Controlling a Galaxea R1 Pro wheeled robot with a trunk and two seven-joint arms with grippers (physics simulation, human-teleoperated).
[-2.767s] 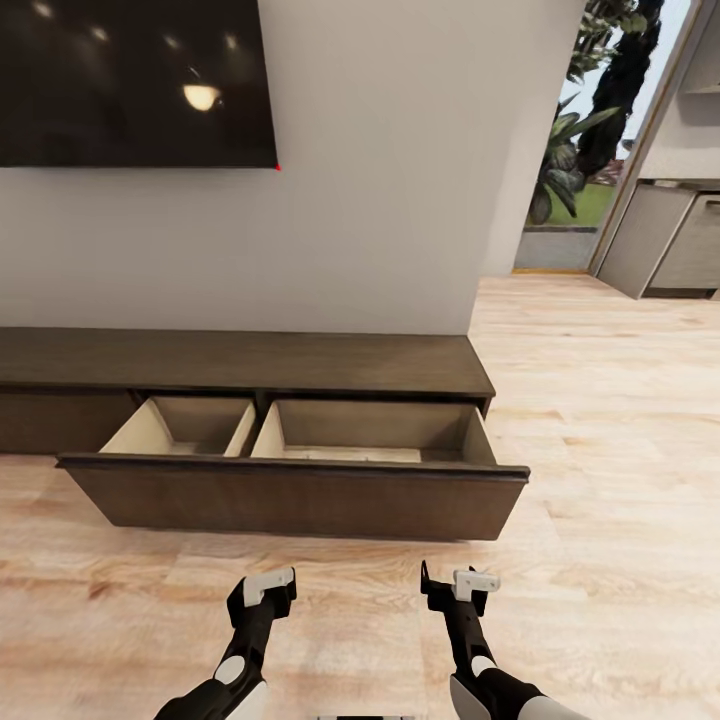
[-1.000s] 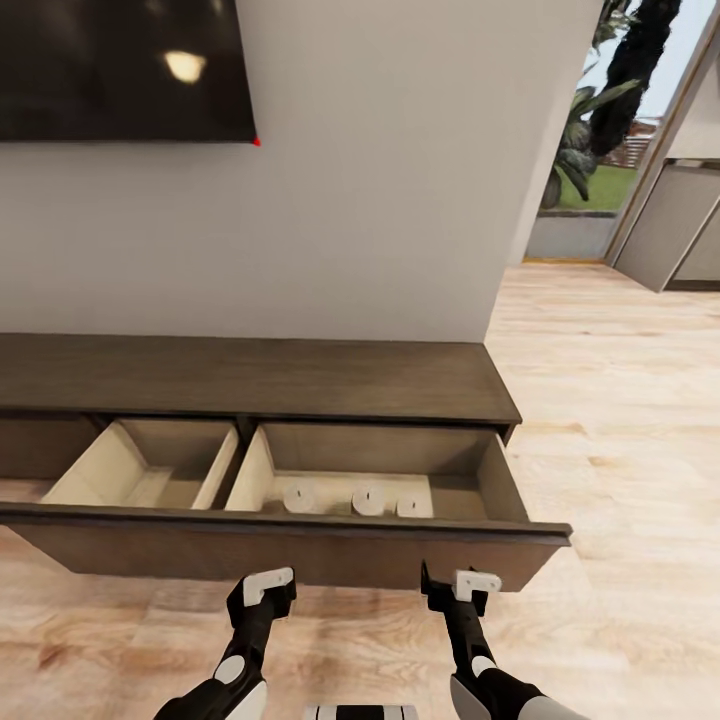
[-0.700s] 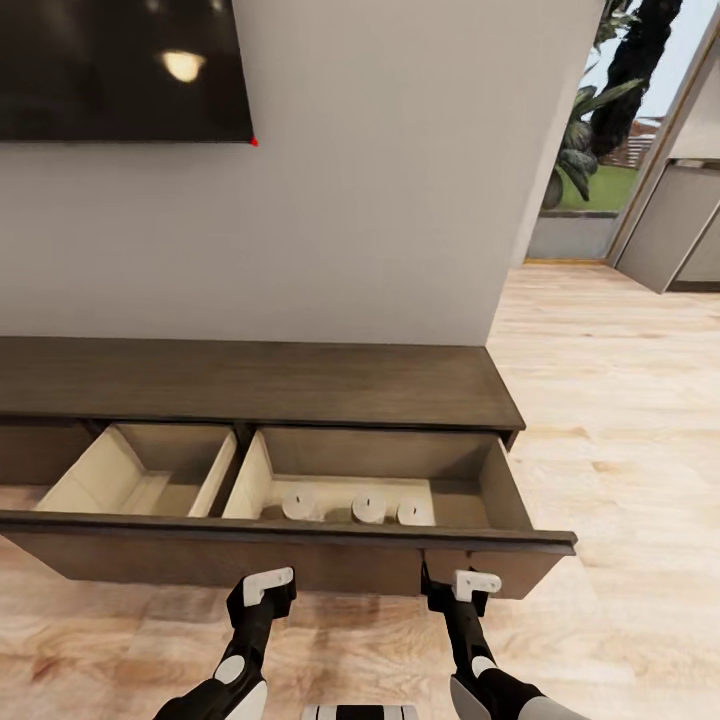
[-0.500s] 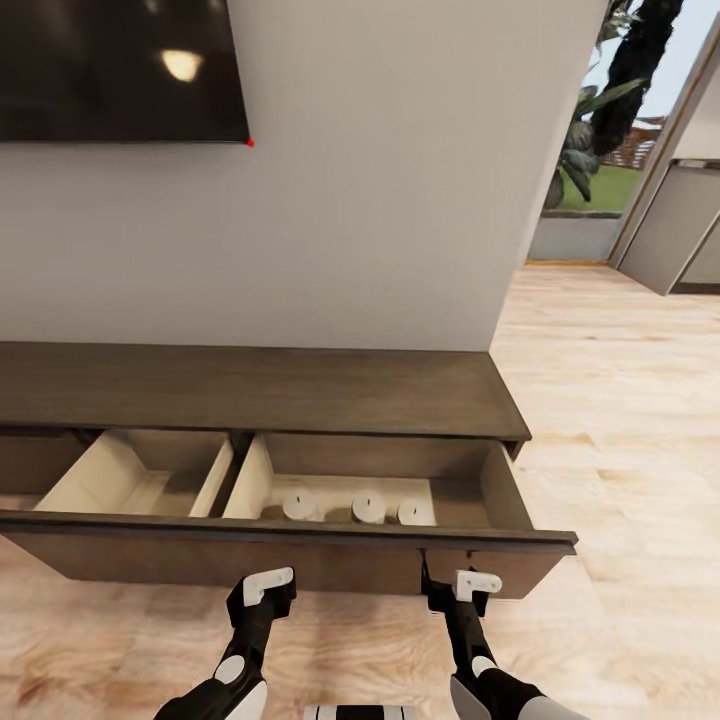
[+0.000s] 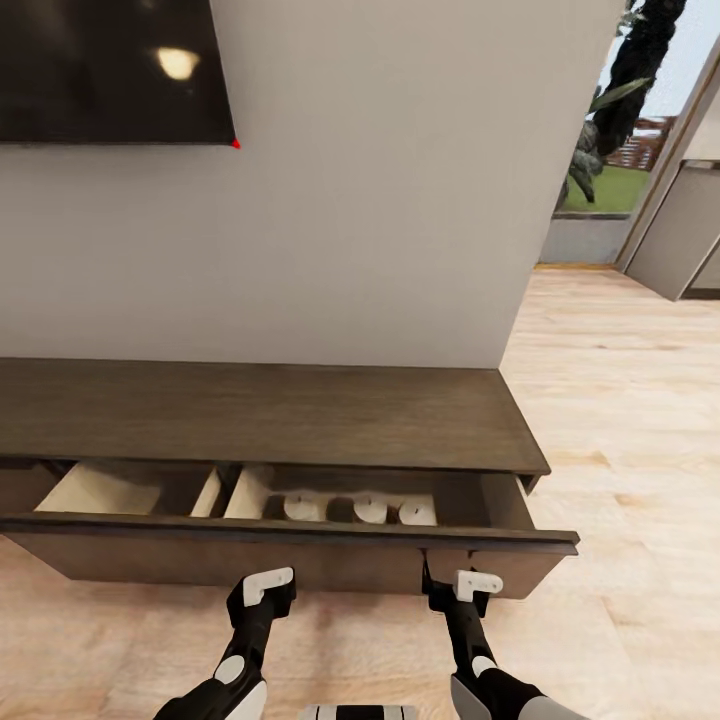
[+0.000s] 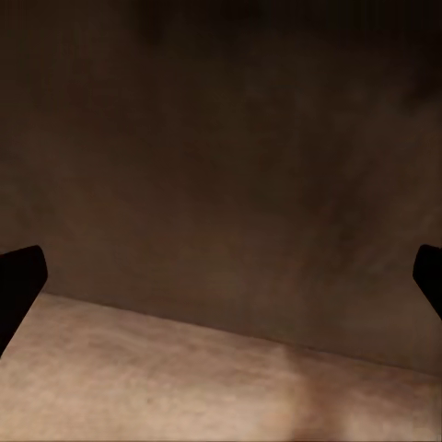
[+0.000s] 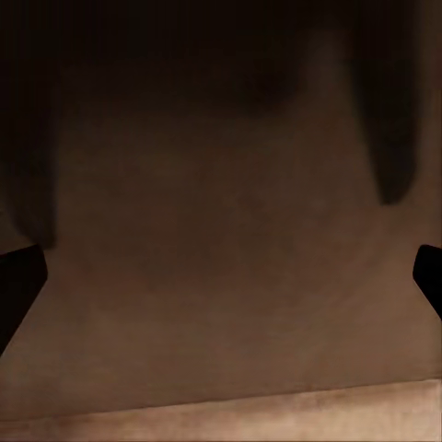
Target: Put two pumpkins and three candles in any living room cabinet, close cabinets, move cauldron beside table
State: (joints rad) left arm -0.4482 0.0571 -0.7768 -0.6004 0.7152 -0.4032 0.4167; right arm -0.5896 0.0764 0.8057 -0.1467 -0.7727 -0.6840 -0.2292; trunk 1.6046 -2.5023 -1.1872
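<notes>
The long dark brown cabinet (image 5: 260, 415) stands against the wall with its wide drawer front (image 5: 290, 560) pulled out a little. Three beige candles (image 5: 300, 507) (image 5: 370, 510) (image 5: 417, 514) stand in a row in the drawer's right compartment. My left gripper (image 5: 262, 590) and right gripper (image 5: 462, 588) are both close against the drawer front, low down. In the wrist views the fingertips (image 6: 18, 276) (image 7: 428, 276) sit far apart, so both are open and empty, facing dark wood (image 6: 221, 166) (image 7: 221, 230). The pumpkins and the cauldron are out of view.
A black TV screen (image 5: 100, 70) hangs on the white wall above the cabinet. Light wooden floor (image 5: 620, 420) stretches to the right toward a doorway with plants (image 5: 620, 130) and a grey kitchen cupboard (image 5: 690, 250).
The camera has moved closer to the cabinet. The drawer has slid inward, its opening narrowing somewhat but still showing the candles. Both grippers keep their pose against the front.
</notes>
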